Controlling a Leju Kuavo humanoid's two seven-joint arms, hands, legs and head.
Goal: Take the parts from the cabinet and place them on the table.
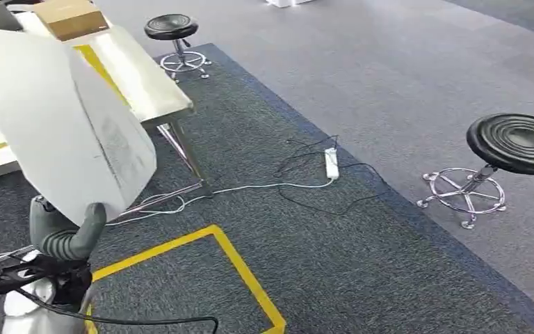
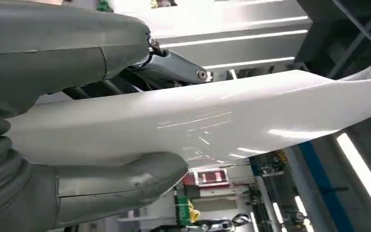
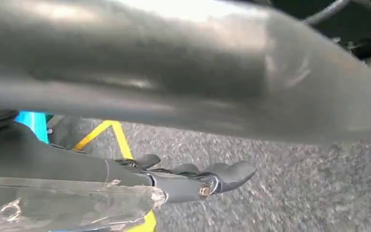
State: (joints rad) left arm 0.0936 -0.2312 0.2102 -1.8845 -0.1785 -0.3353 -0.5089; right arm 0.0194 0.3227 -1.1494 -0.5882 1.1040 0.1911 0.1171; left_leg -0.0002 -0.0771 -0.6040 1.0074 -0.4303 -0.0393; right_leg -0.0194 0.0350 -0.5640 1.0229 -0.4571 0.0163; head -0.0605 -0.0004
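The left hand [image 1: 66, 233] grips a big white curved part [image 1: 62, 125]. The right hand [image 3: 193, 181] hangs with fingers extended, holding nothing. The carrying step is on; next, turn toward the steel table [image 1: 146, 76] at eleven o'clock.

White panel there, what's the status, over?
Left robot hand grips white panel. Right robot hand hangs over carpet, fingers extended, holding nothing. Table ahead-left; cables and stool on floor.
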